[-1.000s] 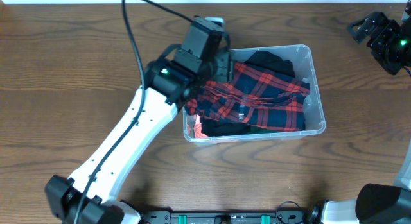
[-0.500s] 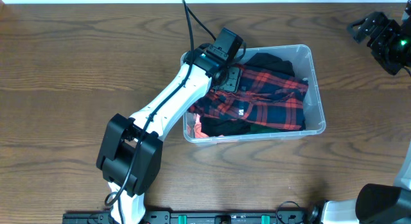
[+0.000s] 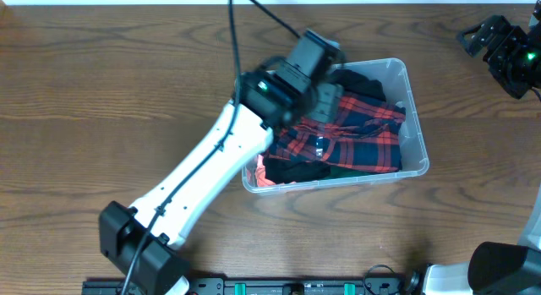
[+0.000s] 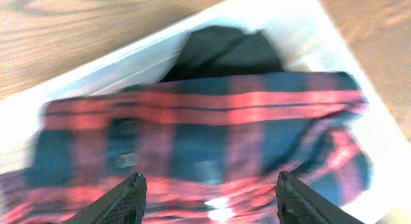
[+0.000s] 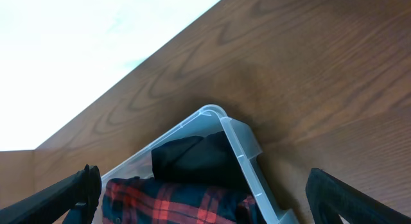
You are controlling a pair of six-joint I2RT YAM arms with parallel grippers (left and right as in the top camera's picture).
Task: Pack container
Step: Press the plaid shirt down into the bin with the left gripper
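Note:
The clear plastic container (image 3: 417,117) stands right of the table's middle. It holds a red and navy plaid shirt (image 3: 355,134) on top of black clothes (image 3: 359,79) and something pink (image 3: 260,172). My left gripper (image 3: 325,99) hangs over the container's back left part. In the left wrist view it (image 4: 209,198) is open and empty, just above the plaid shirt (image 4: 205,134), with the black garment (image 4: 225,51) beyond. My right gripper (image 3: 478,37) is open and empty at the far right back, away from the container (image 5: 239,144).
The brown wooden table (image 3: 101,92) surrounds the container. My left arm (image 3: 211,168) crosses the table from the front left up to the container. A white wall edge (image 5: 77,51) lies behind the table.
My left gripper has moved right, from the container's back left corner to above the plaid shirt. The right arm has not moved.

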